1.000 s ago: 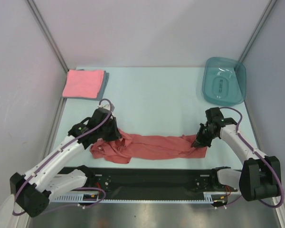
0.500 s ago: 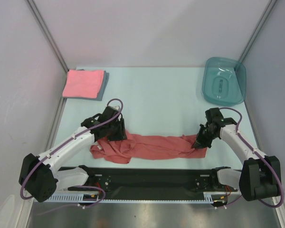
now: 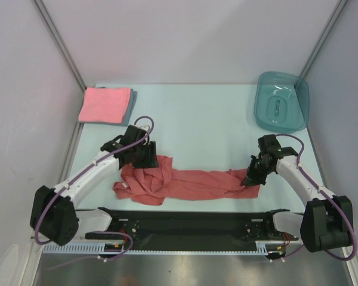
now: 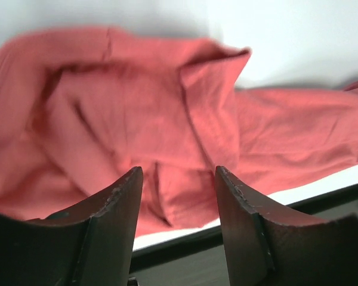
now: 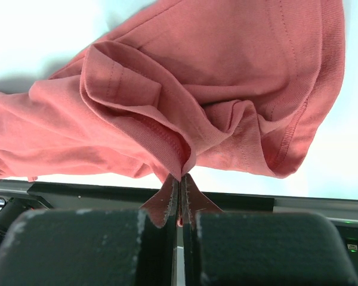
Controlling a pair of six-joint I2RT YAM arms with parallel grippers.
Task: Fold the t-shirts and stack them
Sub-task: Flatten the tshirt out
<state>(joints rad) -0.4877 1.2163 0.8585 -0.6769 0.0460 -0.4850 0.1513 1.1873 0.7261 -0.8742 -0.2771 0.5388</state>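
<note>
A teal tub (image 3: 280, 101) sits at the far right corner of the pale desk (image 3: 197, 119), well apart from everything else. At the far left corner lies a folded stack. A black strip (image 3: 191, 221) runs along the near edge of the desk, just beside the cloth spread in front of it. The two arms reach in from the near side, one at each end of that cloth.

There are three t-shirts, one tub and two hands. The pink t-shirt (image 3: 104, 104) lies folded square on top of the grey-blue t-shirt (image 3: 130, 109), of which only a thin edge shows on the right side. The brick-red t-shirt (image 3: 188, 183) is not folded. It lies as a long, crumpled band from left to right on the near part of the desk, bunched thicker at its left end.

The left hand (image 4: 178, 193) hangs over the far left part of the red band with its fingers (image 4: 110, 205) spread apart and nothing between them. Whether its tips touch the cloth cannot be told. The right hand (image 5: 180, 182) is at the right end of the band, its fingers pressed together and pinching a gathered fold of the red cloth.
</note>
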